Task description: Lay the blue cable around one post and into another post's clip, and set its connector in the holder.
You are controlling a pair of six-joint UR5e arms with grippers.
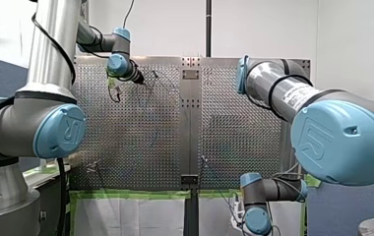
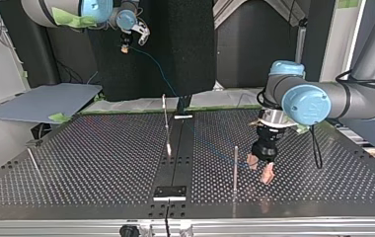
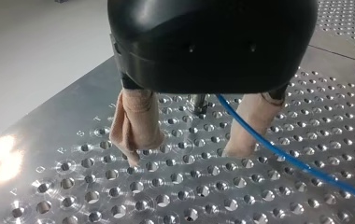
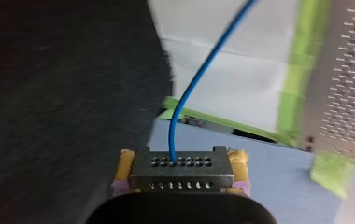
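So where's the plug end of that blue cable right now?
The connector is clamped between the yellow pads of my right pincer, held in the air beyond the table's far edge, at the top view's upper left, before the black screen.

The table (image 3: 49,154) is bright, perforated metal with a smooth sheen. The cable (image 3: 283,158) has a smooth blue plastic jacket. Beige pads (image 3: 136,119) look like wrinkled, matt cloth. The connector (image 4: 181,170) is matt grey.

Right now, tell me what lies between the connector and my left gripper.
The blue cable spans it in the top view, running from the connector past a leaning thin post to my left gripper.
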